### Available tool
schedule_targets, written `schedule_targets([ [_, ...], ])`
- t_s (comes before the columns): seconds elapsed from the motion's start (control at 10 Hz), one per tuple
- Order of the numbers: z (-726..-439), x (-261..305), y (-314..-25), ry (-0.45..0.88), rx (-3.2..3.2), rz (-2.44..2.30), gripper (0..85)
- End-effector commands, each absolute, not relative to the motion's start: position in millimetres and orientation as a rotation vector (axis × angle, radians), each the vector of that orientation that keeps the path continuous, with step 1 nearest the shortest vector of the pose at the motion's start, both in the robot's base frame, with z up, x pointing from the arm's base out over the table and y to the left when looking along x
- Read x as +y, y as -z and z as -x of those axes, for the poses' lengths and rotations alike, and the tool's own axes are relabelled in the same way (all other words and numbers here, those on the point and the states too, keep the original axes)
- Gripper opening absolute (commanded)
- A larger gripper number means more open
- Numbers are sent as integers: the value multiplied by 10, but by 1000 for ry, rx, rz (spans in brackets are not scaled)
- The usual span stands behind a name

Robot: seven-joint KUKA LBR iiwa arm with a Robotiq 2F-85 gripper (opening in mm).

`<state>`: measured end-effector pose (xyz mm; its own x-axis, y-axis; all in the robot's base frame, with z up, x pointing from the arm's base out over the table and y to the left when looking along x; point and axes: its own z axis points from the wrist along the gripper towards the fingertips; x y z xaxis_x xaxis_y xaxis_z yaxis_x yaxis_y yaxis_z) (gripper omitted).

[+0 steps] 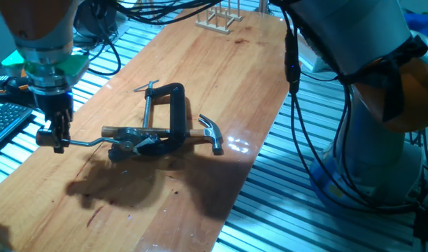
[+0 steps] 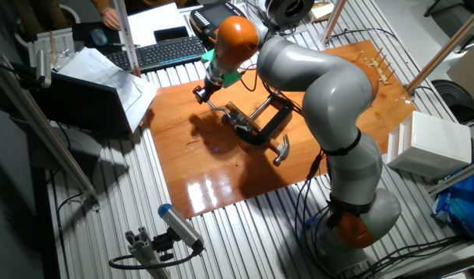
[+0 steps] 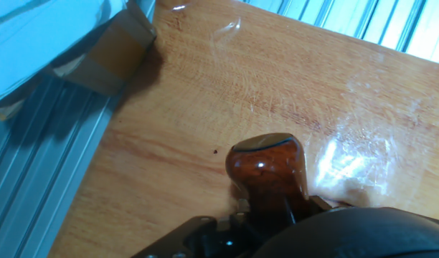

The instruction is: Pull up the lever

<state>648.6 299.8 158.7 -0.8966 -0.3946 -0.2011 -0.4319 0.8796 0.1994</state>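
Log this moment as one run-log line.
step: pull lever up | pincer: shut on knob end of thin bent silver metal lever with dark red-brown wooden knob | lever arm roughly level above wooden board | black C-clamp, hammer untouched

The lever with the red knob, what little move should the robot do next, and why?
Probably lift straight up a little. The gripper looks closed around the lever at its knob end, and the thin arm lies low, nearly level above the wooden table.

hammer [image 1: 165,133] under c-clamp [image 1: 168,112] (on board [image 1: 200,63])

lab | slatted aluminium bench [image 1: 354,224] | keyboard [image 2: 163,53] | loose cables [image 1: 319,161]
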Motion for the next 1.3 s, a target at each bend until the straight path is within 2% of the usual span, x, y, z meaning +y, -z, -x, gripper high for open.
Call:
schedule_targets([
  [0.0,-6460,2979,-1607,-364,2891,639,0],
  [0.5,-6410,2848,-1708,-389,2879,633,0],
  [0.8,-6418,2862,-1703,-336,2909,647,0],
  [1.0,-6451,2865,-1686,-345,2950,615,0],
  [1.1,-6438,2867,-1695,-331,2964,550,170],
  [1.2,-6426,2866,-1702,-329,2963,518,510],
])
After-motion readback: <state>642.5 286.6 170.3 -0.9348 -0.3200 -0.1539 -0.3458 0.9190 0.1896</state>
